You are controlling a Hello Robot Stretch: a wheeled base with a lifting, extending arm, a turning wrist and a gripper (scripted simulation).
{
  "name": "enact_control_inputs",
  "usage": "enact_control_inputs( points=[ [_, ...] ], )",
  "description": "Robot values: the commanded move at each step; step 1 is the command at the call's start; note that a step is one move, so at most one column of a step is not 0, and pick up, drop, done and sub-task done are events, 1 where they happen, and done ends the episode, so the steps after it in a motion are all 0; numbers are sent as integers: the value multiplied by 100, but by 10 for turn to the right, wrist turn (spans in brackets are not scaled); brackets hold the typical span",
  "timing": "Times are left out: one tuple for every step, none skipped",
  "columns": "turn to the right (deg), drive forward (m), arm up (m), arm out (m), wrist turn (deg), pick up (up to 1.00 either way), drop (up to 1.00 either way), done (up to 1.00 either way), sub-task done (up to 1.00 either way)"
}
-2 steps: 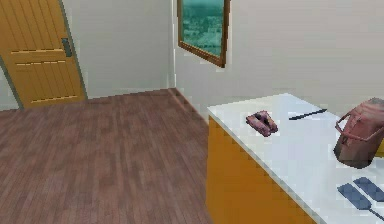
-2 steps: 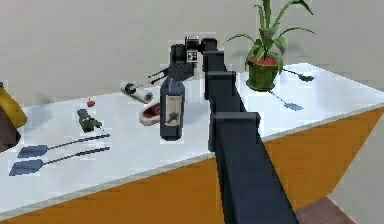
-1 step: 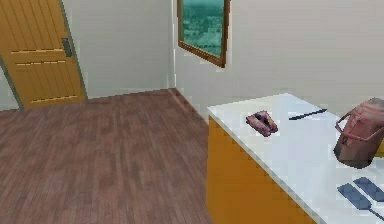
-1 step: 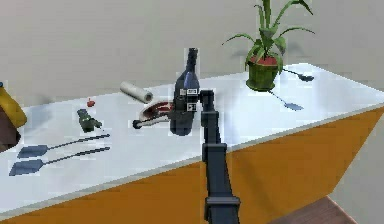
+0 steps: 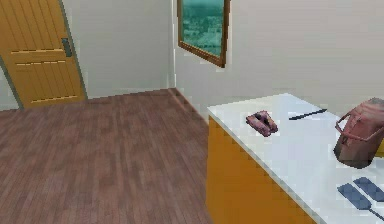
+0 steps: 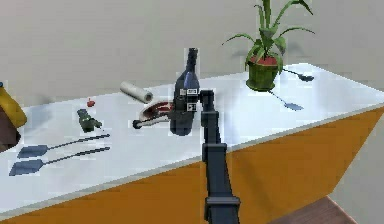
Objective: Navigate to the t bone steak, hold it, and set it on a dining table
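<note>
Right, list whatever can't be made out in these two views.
1. Arm side view: whether the gripper holds anything; a reddish thing and a dark bottle stand at or behind it on the counter.
2. Arm side view: what the reddish thing is; too small, partly behind the gripper.
3. Forward view: the brown vessel, cut off by the right edge.
4. Arm side view: a small dark item, too small to name.

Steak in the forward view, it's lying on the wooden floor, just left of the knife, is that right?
Not quite. The forward view shows the steak lying on the white counter, not on the floor. It is left of the knife, as you said.
</note>
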Motion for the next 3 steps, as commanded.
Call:
enact_control_inputs(
  points=[
    [0,0,10,0,0,0,0,0,0],
    [0,0,6,0,0,0,0,0,0],
    [0,0,0,0,-450,0,0,0,0]
  ],
)
